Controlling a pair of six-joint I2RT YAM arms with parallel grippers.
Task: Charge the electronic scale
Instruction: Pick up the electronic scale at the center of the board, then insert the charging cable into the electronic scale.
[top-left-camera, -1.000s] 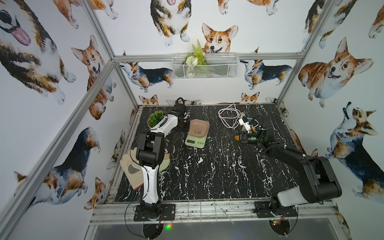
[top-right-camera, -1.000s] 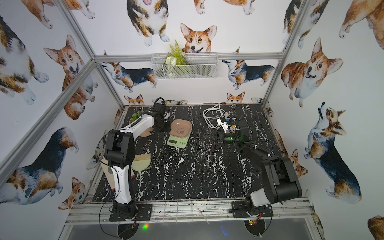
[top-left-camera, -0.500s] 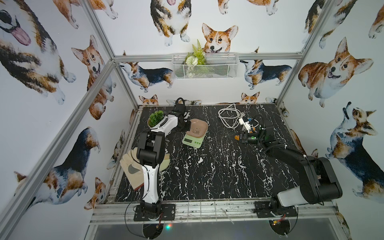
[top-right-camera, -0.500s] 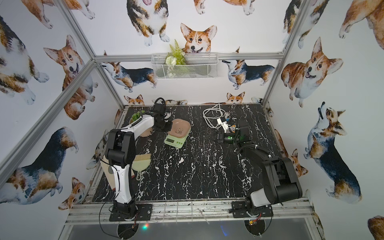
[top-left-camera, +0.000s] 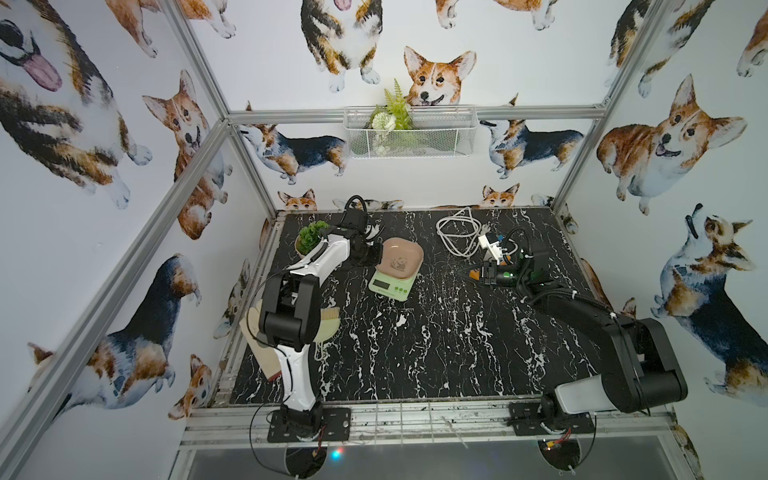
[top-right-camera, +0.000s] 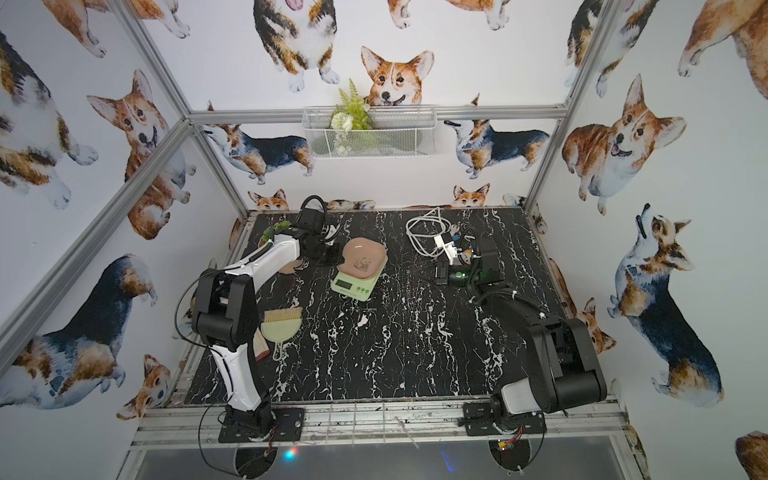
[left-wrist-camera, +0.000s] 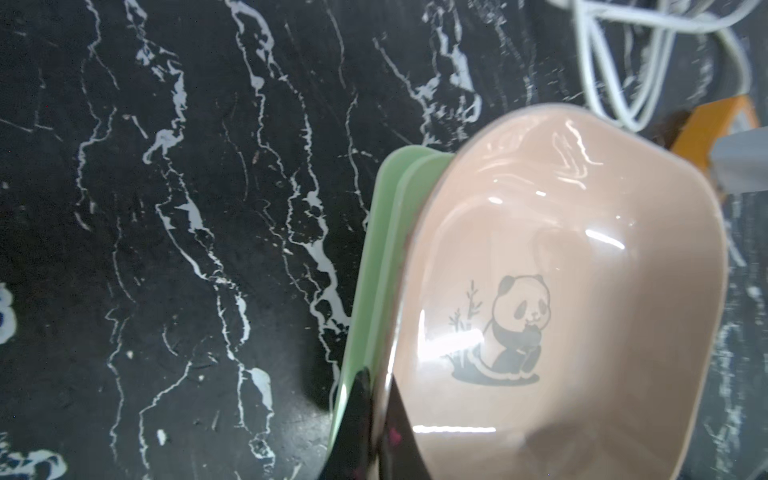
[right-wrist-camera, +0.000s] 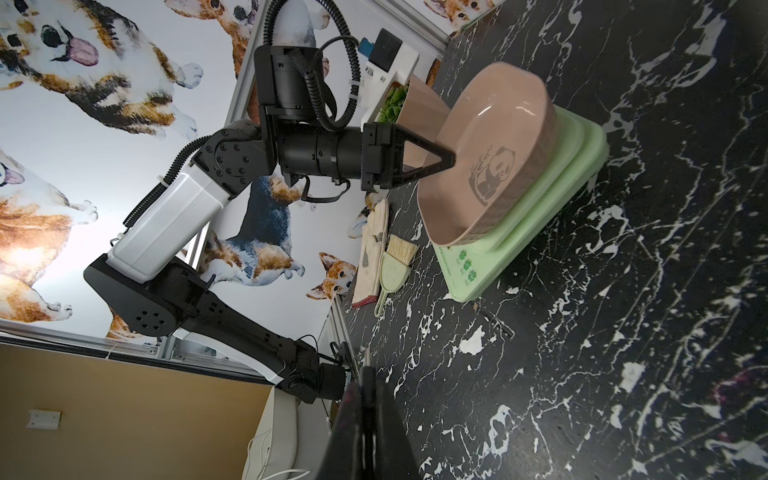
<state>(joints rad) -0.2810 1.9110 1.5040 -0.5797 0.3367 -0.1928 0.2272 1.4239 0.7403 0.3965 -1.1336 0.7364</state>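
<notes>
1. Left fingers (right-wrist-camera: 434, 160): clenched on the rim of the pinkish tray (right-wrist-camera: 494, 137), with the rim caught between them. A second ago they stood apart, so this closing is the change just made.
2. Right fingers (right-wrist-camera: 365, 419): pressed together, low over the table (top-left-camera: 415, 353). A thin tip appears to project from between them, possibly a plug, but the view is too poor to confirm.
3. Electronic scale (top-left-camera: 390, 286): flat on the table toward the far side, between the two arms. Its display faces the near edge and the tray sits on top. It stands almost where it did a second ago.
4. White cable (top-left-camera: 457, 232): coiled beyond the right fingers, apart from the scale, near the orange power strip (left-wrist-camera: 706, 124).
5. Consequence: the tray on the scale is now secured and the scale can probably be steadied or turned to present its port. No cable reaches it, so charging has not begun.
</notes>
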